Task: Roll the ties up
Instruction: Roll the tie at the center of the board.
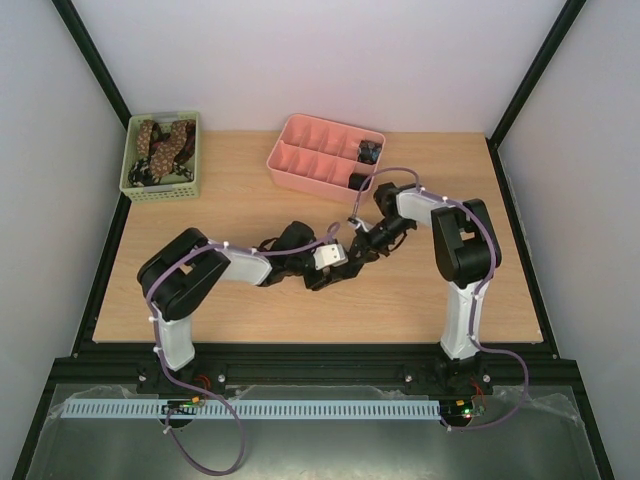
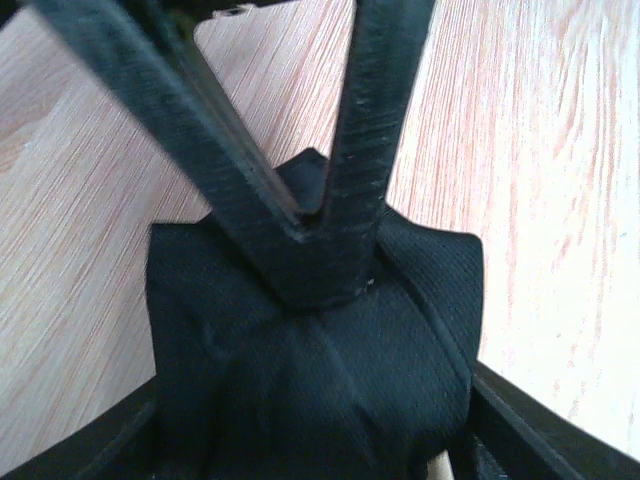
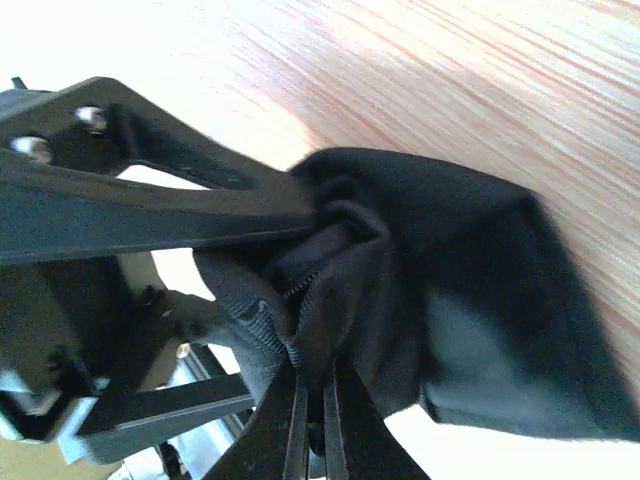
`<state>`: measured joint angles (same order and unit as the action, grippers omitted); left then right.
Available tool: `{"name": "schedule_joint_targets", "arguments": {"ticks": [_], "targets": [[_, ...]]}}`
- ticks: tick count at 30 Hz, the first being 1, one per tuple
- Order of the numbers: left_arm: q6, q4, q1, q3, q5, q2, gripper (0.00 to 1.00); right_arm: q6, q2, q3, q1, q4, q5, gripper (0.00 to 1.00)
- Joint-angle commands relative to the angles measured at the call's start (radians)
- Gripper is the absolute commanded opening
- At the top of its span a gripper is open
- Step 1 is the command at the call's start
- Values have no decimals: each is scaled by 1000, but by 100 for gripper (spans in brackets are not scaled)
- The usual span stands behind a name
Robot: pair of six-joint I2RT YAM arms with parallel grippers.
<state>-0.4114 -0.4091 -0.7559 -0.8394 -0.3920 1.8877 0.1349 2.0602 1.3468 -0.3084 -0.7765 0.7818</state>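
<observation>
A black tie (image 2: 250,340), bunched into a loose roll, sits low over the wooden table (image 1: 250,310) at its middle. My right gripper (image 3: 318,375) is shut on a fold of this fabric (image 3: 470,280); in the left wrist view its two fingers (image 2: 370,150) come down in a V onto the roll. My left gripper (image 2: 312,400) stands open with the roll between its fingers (image 2: 540,430). In the top view both grippers meet at the tie (image 1: 350,256). Brown spotted ties (image 1: 165,145) lie in a green basket (image 1: 165,192). Two dark rolled ties (image 1: 370,152) sit in a pink tray (image 1: 300,180).
The green basket stands at the table's back left corner and the pink compartment tray at the back middle. White walls and a black frame close the table in on three sides. Purple cables (image 1: 200,440) run along both arms.
</observation>
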Motion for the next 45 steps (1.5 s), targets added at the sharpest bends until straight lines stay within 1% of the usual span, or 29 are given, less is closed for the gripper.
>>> {"name": "schedule_joint_targets", "arguments": {"ticks": [1, 4, 10, 15, 17, 18, 19, 21, 22, 23, 26, 29, 34, 35, 36, 39, 45], "targets": [[29, 91, 4, -43, -115, -27, 68, 27, 48, -77, 25, 30, -287, 1], [40, 93, -1, -76, -152, -2, 69, 25, 50, -84, 28, 52, -313, 1], [13, 117, -9, -124, -140, 83, 66, 0, 81, -43, 29, 65, -294, 1], [-25, 146, -7, -106, -122, 103, 66, -3, 82, -29, 24, 57, -284, 1], [-33, 156, -4, -94, -111, 106, 60, -3, 79, -28, 22, 53, -280, 1], [-35, 157, -2, -87, -102, 107, 53, -3, 76, -27, 21, 49, -274, 1], [-35, 157, -1, -78, -99, 108, 50, -2, 73, -23, 22, 47, -268, 1], [-38, 148, 4, -57, -93, 105, 38, -4, 65, -10, 21, 39, -252, 2], [-41, 144, 4, -46, -87, 104, 35, -6, 61, 1, 22, 33, -243, 4], [-44, 139, 4, -34, -83, 102, 31, -9, 58, 14, 23, 22, -238, 8], [-50, 126, 5, 0, -62, 100, 25, -32, 48, 46, 36, -24, -209, 26], [-59, 108, 4, 32, -46, 101, 23, -65, 11, 24, 76, -43, -124, 42], [-69, 93, 4, 55, -36, 106, 23, -83, -21, -73, 104, -40, -21, 58], [-70, 92, 4, 57, -35, 106, 23, -97, -23, -96, 103, -30, 3, 64], [-71, 91, 4, 58, -35, 106, 23, -113, -22, -111, 101, -15, 17, 67], [-76, 90, 4, 61, -33, 103, 23, -135, -4, -133, 86, 18, 26, 69], [-81, 91, 3, 63, -33, 102, 23, -146, 109, -78, 48, 39, 64, 67]]}}
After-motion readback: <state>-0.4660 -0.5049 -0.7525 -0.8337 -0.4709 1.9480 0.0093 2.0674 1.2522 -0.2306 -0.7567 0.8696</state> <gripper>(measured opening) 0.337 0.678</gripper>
